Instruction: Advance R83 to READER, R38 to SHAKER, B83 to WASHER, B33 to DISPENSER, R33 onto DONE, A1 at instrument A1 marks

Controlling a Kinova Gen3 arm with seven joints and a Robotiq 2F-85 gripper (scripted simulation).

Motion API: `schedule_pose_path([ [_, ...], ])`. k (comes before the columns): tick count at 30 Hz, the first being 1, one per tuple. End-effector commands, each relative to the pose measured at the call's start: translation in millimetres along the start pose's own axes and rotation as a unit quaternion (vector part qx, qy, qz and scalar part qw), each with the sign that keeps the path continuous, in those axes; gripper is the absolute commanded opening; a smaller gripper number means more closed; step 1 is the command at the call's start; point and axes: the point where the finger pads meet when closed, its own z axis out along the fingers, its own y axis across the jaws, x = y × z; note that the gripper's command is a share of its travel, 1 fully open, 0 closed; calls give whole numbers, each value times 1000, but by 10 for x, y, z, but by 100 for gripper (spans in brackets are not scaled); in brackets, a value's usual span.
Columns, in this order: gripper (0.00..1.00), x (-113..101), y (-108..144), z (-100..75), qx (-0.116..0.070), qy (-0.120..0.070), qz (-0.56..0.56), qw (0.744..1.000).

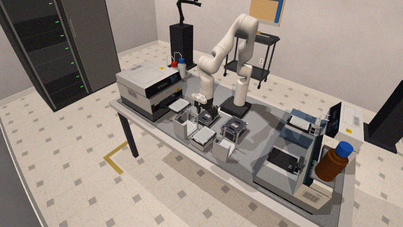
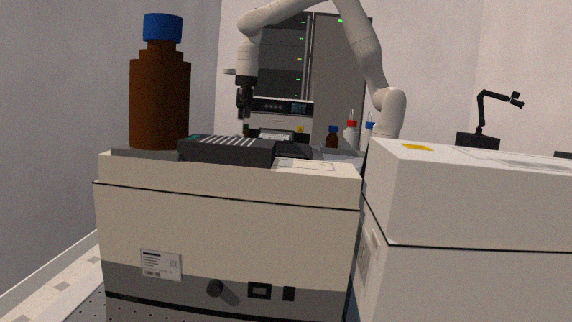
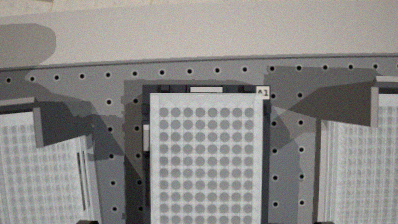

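My gripper (image 1: 205, 111) (image 2: 243, 107) is open and empty. It hangs well above the deck, over the black N6 nest (image 1: 207, 119) and the back end of the shaker. In the wrist view its fingers barely show. A white well plate (image 1: 203, 135) (image 3: 206, 160) lies flat on the shaker's black nest, one corner at the A1 mark (image 3: 262, 92). Another plate (image 1: 179, 105) (image 2: 274, 136) lies on the reader's tray. A third plate (image 1: 299, 122) sits on the blue washer. The dispenser's dark nest (image 1: 282, 159) holds no plate. I cannot read the plate labels.
Two deep white racks (image 1: 182, 127) (image 1: 223, 148) flank the shaker; each holds a plate (image 3: 45, 170) (image 3: 360, 165). The RG nest (image 1: 234, 128) stands right of N6. A brown bottle (image 1: 332, 165) (image 2: 159, 80) stands on the dispenser housing. Small bottles (image 1: 182, 67) stand behind the reader.
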Motion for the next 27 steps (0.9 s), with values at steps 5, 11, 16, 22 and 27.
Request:
schedule_pose_path([
  [5, 100, 6, 1, -23, 0, 2, 0, 1000],
  [11, 100, 5, 2, -23, 0, 2, 0, 1000],
  [16, 100, -25, -18, -33, -2, 4, -27, 1000],
  [22, 100, -182, -147, -33, -2, 4, -126, 992],
  [27, 100, -293, -231, -32, -2, 4, -118, 993],
])
